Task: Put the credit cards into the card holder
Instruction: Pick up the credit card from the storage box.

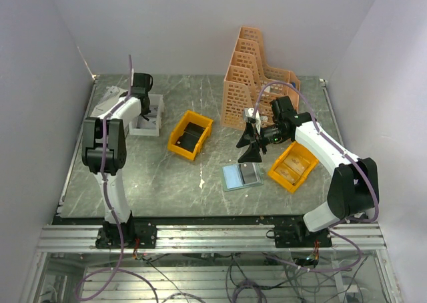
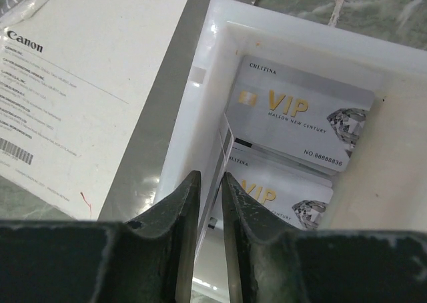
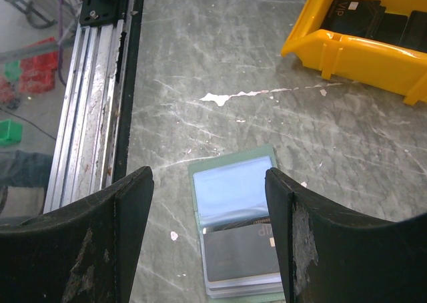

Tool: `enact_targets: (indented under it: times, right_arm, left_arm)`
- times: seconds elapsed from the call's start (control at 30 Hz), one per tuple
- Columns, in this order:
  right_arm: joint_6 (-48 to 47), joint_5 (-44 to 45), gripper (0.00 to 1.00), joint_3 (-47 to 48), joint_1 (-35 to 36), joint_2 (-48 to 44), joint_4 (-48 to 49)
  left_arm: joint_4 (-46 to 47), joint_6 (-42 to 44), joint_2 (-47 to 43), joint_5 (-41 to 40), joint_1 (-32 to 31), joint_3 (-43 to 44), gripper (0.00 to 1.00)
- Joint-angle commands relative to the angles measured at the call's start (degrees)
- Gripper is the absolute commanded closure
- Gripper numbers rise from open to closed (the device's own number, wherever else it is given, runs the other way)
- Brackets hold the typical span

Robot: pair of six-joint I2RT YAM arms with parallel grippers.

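Two silver VIP credit cards (image 2: 300,113) lie overlapping in a white tray (image 2: 200,103). A third card (image 2: 223,153) stands on edge by the tray's left wall. My left gripper (image 2: 208,176) straddles that upright card with a narrow gap; the card slants between the two fingers, close to the right one's tip. From above, the left gripper (image 1: 143,113) hangs over the tray (image 1: 148,124). The grey-green card holder (image 3: 237,183) lies open on the table with a dark card (image 3: 240,253) in a clear sleeve. My right gripper (image 3: 209,173) hovers wide open above the holder (image 1: 241,177), empty.
A white Canon sheet (image 2: 80,83) lies left of the tray. A yellow bin (image 1: 191,135) with dark cards sits mid-table, and another yellow bin (image 1: 292,166) sits right of the holder. An orange lattice rack (image 1: 257,76) stands behind my right gripper (image 1: 252,146). The table's front rail (image 3: 93,116) is close.
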Motion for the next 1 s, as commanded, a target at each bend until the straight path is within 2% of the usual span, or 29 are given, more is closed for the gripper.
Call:
enact_targets:
  times: [0.0, 0.37, 0.4, 0.5, 0.53, 0.73, 0.97]
  right_arm:
    - [-0.90, -1.28, 0.32, 0.83, -0.23, 0.49, -0.51]
    - [-1.16, -1.24, 0.32, 0.94, -0.24, 0.25, -0.73]
    - [-1.13, -1.24, 0.32, 0.91, -0.32, 0.24, -0.77]
    - [-1.28, -1.24, 0.32, 0.98, -0.34, 0.12, -0.91]
    - [-1.32, -1.24, 0.32, 1.01, -0.29, 0.07, -0.91]
    - [-1.47, -1.34, 0.32, 1.04, -0.31, -0.04, -1.01]
    - [-1.65, -1.24, 0.32, 0.96, -0.34, -0.16, -1.08]
  left_arm:
    - [-1.43, 0.24, 0.52, 3.08, 1.65, -0.02, 0.68]
    - [-4.14, 0.19, 4.63, 6.86, 2.40, 2.83, 0.72]
    - [-4.37, 0.29, 4.91, 6.97, 2.46, 3.11, 0.73]
    - [-5.15, 0.43, 5.08, 7.24, 2.59, 3.92, 0.90]
    - [-5.30, 0.28, 4.51, 7.19, 2.59, 4.23, 0.93]
    - [-4.66, -0.62, -0.82, 9.86, 3.08, 5.73, 0.93]
    - [-3.52, -6.28, -2.41, 20.38, 6.49, 5.31, 0.93]
